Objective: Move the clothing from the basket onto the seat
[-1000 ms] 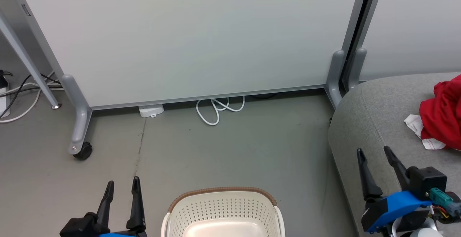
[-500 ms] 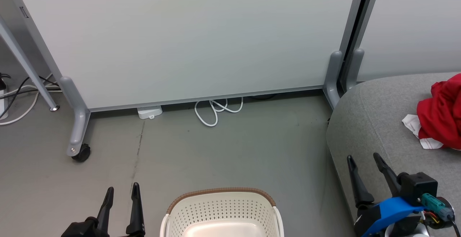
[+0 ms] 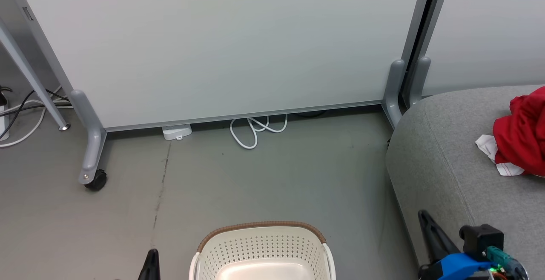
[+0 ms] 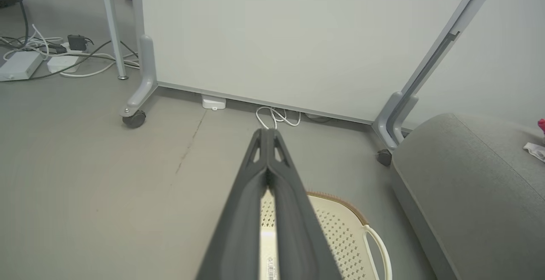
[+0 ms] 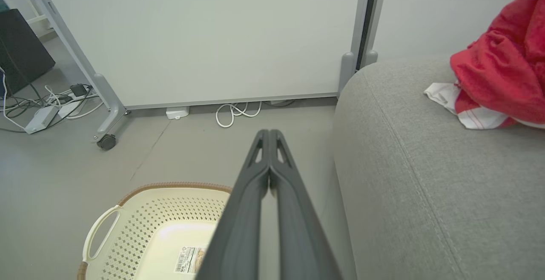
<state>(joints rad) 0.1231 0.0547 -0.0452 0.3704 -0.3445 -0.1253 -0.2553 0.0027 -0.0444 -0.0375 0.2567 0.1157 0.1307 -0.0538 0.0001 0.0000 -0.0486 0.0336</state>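
Note:
The red clothing with white trim lies bunched on the grey seat at the right; the right wrist view shows the clothing on that seat too. The cream basket stands on the floor at the bottom middle, and the part of its inside that shows is bare. My left gripper is shut with nothing in it, above the floor left of the basket. My right gripper is shut on nothing, between basket and seat; its dark finger shows low by the seat's front.
A white partition on grey wheeled feet stands behind the basket. A white cable loop and a small white box lie at its base. More cables and power strips lie at the far left.
Both grippers have shut from open and dropped toward the bottom edge of the head view. The clothing on the seat and the basket have not moved.

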